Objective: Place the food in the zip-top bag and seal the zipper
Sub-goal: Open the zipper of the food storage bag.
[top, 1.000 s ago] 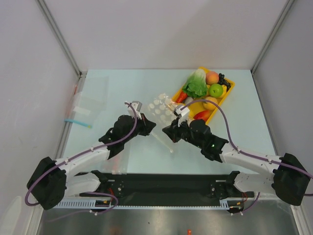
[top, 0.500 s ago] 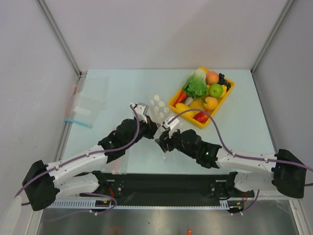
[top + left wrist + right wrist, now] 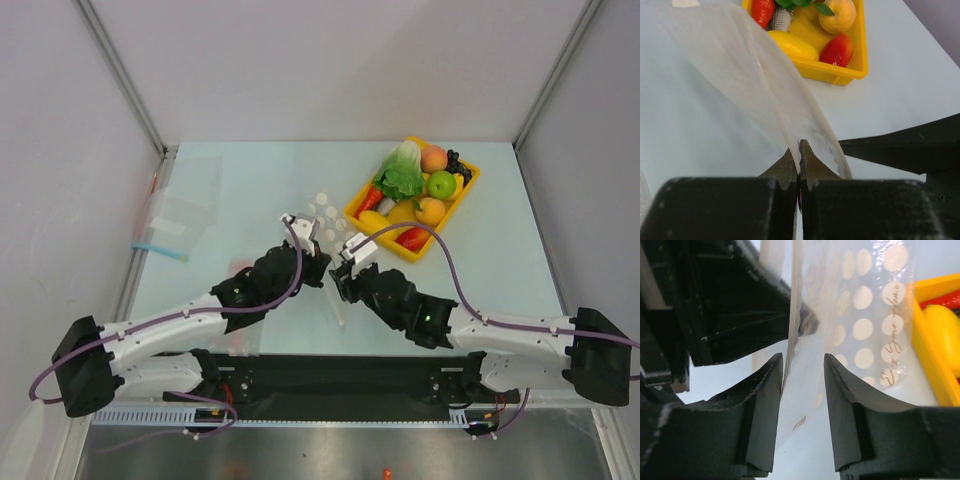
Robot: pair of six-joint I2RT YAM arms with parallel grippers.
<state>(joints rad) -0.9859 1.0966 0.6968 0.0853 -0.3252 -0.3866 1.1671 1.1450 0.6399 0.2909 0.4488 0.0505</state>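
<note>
Early stage: empty zip-top bag [image 3: 865, 330] at desk [image 3: 250, 175] centre, edge pinched in clenched left fingers [image 3: 812, 172]; right fingers [image 3: 765, 405] parted astride the film, not gripping; all food [image 3: 405, 175] lies in yellow tray [image 3: 473, 178], 1 o'clock.

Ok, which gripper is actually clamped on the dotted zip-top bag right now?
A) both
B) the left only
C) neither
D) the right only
B: the left wrist view shows the left gripper pinched shut on the edge of the zip-top bag, while the right gripper has its jaws apart, with the film passing between them unclamped.
</note>
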